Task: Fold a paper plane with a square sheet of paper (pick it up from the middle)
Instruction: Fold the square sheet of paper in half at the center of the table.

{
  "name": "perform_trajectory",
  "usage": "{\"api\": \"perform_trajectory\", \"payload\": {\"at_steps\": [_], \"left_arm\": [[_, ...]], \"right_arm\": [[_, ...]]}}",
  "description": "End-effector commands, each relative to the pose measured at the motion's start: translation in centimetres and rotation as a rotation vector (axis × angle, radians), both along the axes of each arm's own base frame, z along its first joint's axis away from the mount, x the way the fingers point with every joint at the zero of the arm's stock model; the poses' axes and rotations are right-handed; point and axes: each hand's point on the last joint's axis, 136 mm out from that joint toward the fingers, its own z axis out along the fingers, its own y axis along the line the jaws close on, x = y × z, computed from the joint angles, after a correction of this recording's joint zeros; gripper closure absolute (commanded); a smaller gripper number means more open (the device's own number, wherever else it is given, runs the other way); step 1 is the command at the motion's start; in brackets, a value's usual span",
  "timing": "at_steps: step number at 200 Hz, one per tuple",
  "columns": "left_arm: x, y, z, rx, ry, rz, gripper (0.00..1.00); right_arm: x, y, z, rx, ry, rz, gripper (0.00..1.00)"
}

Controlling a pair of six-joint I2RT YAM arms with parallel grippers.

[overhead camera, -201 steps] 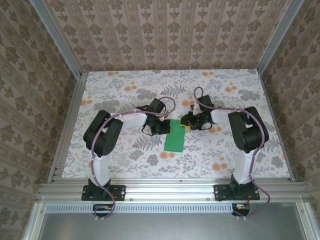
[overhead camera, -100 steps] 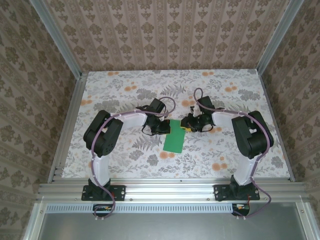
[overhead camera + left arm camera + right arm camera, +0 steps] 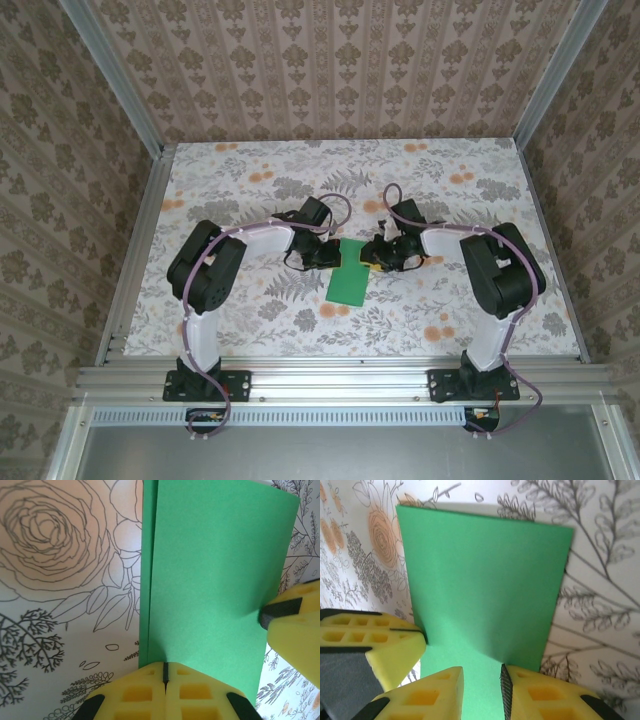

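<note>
1 fold looks done to me: at the middle of the floral tabletop the green sheet of paper lies as a narrow rectangle, its 2 layers slightly offset along a long edge. I judge the nose and wing folds all remain. My left gripper is clamped on one long edge. My right gripper is parted and has both fingertips on the paper near the opposite edge, not pinching it.

Green paper folded in half
</note>
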Motion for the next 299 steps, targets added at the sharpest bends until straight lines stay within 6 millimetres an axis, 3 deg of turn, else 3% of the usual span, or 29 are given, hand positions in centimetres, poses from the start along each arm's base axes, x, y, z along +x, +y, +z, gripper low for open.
{"api": "perform_trajectory", "payload": {"at_steps": [1,60,121,142,164,183,225,238,269,299], "left_arm": [[-1.9,1.7,-3.0,0.11,0.075,-0.022,0.95],[-2.0,1.8,-3.1,0.109,0.076,-0.021,0.95],[-2.2,2.2,-2.7,0.124,0.07,-0.032,0.95],[-2.2,2.2,-2.8,0.121,0.07,-0.03,0.95],[-2.2,2.1,-2.7,0.119,0.068,-0.029,0.95],[-2.2,2.2,-2.8,0.118,0.07,-0.028,0.95],[-2.3,2.3,-2.8,0.119,0.07,-0.027,0.95],[-2.3,2.2,-2.9,0.118,0.07,-0.027,0.95],[-2.3,2.2,-2.9,0.117,0.071,-0.029,0.95],[-2.3,2.2,-2.9,0.117,0.072,-0.028,0.95]], "right_arm": [[-1.0,0.4,1.2,0.036,-0.011,0.006,0.71],[-2.9,-0.6,-3.7,-0.038,0.093,-0.022,0.71],[-3.3,0.9,0.5,0.0,0.014,0.017,0.71],[-4.2,1.8,-0.5,0.031,0.041,0.025,0.72],[-4.9,0.9,-2.9,-0.017,0.082,-0.002,0.72],[-5.2,0.7,-3.4,-0.03,0.094,-0.002,0.72],[-5.1,1.2,0.4,0.017,0.022,0.014,0.71],[-5.5,1.6,0.8,0.037,0.021,0.025,0.71],[-6.7,2.8,-1.1,0.057,0.064,0.048,0.71],[-7.7,1.0,-3.6,-0.061,0.114,0.035,0.71]]}}
